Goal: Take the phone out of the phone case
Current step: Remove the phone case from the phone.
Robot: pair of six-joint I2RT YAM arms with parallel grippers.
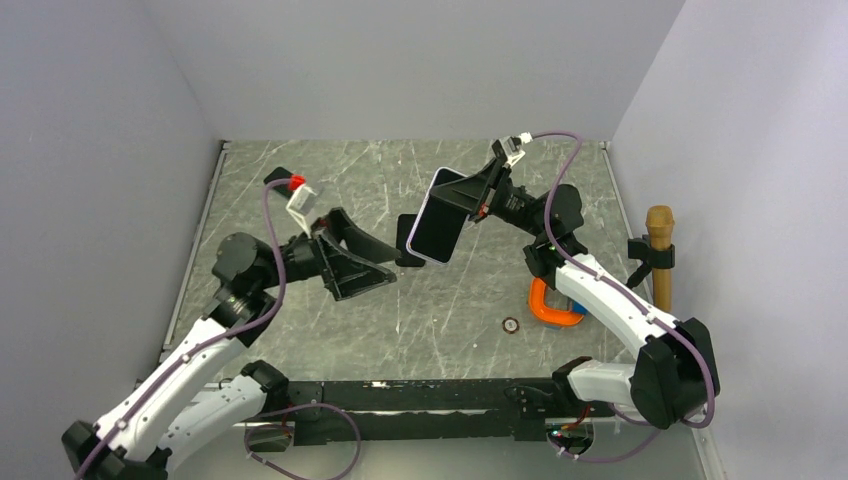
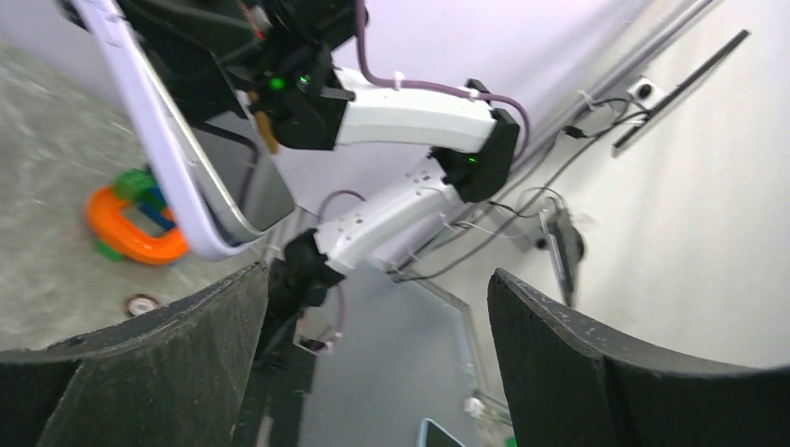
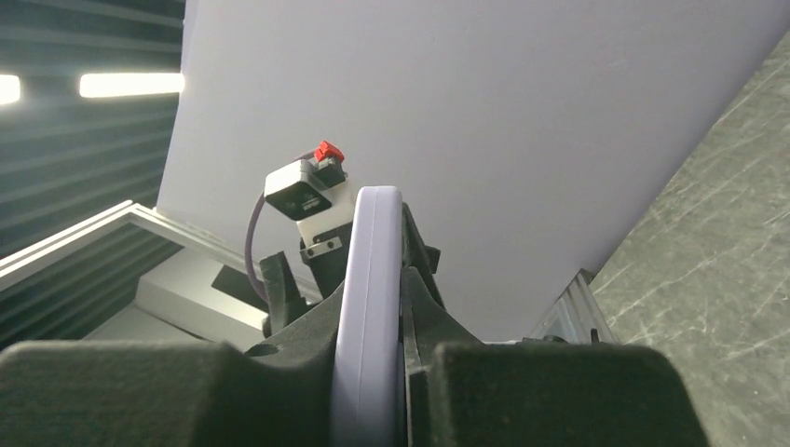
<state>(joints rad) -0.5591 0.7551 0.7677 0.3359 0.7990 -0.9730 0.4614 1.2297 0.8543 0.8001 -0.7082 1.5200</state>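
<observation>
Left gripper (image 1: 388, 262), jaws wide and empty, faces the dark-screened phone (image 1: 442, 226) seated in its lilac soft case (image 1: 414, 222), clamped aloft mid-scene by the right gripper (image 1: 476, 202). An off-centre pull risks dropping both onto the grey marbled tabletop (image 1: 400, 325).

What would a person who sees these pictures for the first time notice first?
Most striking is the phone in its lilac case, held up in the air above the middle of the table by the right tool, which is shut on its edge. The left tool is open just beside it, its fingers pointed at the phone. An orange clamp lies on the table near its right side.
</observation>
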